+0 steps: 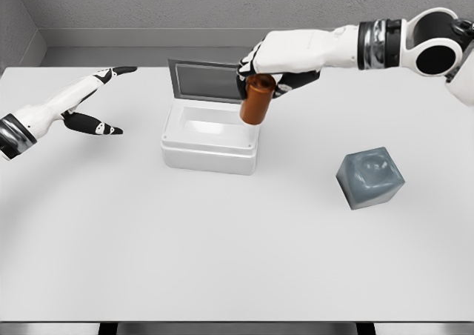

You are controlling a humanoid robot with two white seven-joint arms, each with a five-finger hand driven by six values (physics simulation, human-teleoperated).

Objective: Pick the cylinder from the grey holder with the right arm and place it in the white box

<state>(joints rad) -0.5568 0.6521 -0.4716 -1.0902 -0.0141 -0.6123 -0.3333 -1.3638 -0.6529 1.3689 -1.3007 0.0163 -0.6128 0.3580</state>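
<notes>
A brown cylinder [257, 101] hangs nearly upright over the right rim of the white box [211, 150], with my right hand [265, 71] shut on its top. The box's lid [206, 81] stands open at the back. The grey holder [369, 177] sits on the table to the right, its round socket empty. My left hand [96, 101] hovers over the table's left side, well away from the box, fingers spread and holding nothing.
The white table [222, 253] stretches wide in front of the box and holder. A grey wall runs along the back edge. The right arm [385, 42] reaches in from the upper right above the table.
</notes>
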